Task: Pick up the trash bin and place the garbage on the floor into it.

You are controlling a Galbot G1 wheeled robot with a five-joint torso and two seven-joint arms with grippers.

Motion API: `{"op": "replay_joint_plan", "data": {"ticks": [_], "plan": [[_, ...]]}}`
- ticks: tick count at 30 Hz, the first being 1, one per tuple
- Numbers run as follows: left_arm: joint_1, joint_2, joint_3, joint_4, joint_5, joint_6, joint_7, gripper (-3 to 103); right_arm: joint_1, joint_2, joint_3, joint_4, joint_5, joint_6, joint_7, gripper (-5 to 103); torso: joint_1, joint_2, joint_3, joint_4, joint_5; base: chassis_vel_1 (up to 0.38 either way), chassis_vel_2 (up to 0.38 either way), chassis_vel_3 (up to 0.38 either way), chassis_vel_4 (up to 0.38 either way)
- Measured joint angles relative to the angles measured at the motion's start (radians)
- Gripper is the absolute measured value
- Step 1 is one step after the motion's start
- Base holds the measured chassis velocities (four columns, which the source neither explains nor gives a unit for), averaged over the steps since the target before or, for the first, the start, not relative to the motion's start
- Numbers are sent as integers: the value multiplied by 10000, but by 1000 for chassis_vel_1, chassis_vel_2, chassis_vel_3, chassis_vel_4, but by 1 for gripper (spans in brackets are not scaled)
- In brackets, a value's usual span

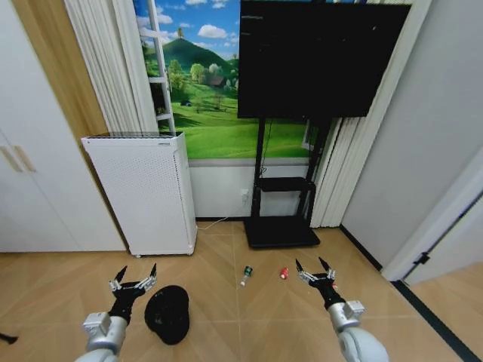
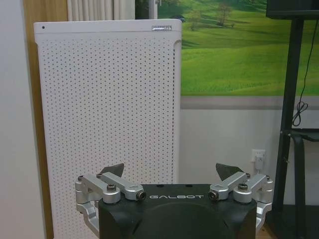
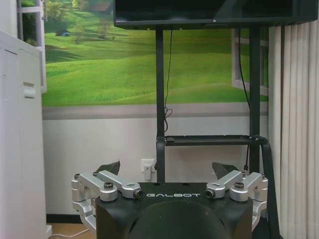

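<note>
The trash bin [image 1: 167, 314], a small round black mesh basket, sits on the wooden floor just right of my left gripper [image 1: 138, 270]. That gripper is open and empty, held above the floor, and in the left wrist view my left gripper [image 2: 172, 172] faces the white appliance. Of the garbage, a clear bottle [image 1: 246, 275] with a green label lies on the floor ahead. A small red can [image 1: 284, 273] lies right of it, close to my right gripper [image 1: 309, 264]. The right gripper [image 3: 168, 168] is also open and empty, facing the TV stand.
A tall white perforated appliance [image 1: 143, 192] stands against the wall at the left. A black TV [image 1: 321, 56] on a stand with a flat base [image 1: 281, 232] stands behind the litter. White cabinet doors [image 1: 30, 173] line the left side, and a grey wall [image 1: 423, 151] the right.
</note>
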State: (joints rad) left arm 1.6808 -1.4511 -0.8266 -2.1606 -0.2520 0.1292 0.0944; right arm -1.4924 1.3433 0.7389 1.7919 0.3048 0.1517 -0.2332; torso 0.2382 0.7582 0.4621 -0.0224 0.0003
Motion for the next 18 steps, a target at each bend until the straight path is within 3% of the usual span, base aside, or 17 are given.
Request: {"op": "replay_joint_plan", "data": {"ticks": [4, 5, 6, 18], "plan": [[19, -1, 2, -2, 64, 36, -42, 100, 26, -19, -16, -64, 38, 1, 49, 100, 8, -3, 3, 4, 2, -284, 289, 319, -283], [47, -1, -1, -38, 97, 120, -83, 100, 37, -30, -15, -76, 54, 2, 64, 100, 8, -4, 1, 1, -13, -201, 210, 230, -219], [98, 12, -14, -107, 102, 263, -138, 100, 40, -32, -26, -86, 62, 2, 69, 100, -2, -31, -9, 3, 2, -201, 132, 115, -112], [-86, 70, 24, 74, 54, 460, -282, 100, 77, 87, -101, -128, -66, -93, 73, 100, -128, -303, -174, 2, -1, 9, -6, -31, 29]]}}
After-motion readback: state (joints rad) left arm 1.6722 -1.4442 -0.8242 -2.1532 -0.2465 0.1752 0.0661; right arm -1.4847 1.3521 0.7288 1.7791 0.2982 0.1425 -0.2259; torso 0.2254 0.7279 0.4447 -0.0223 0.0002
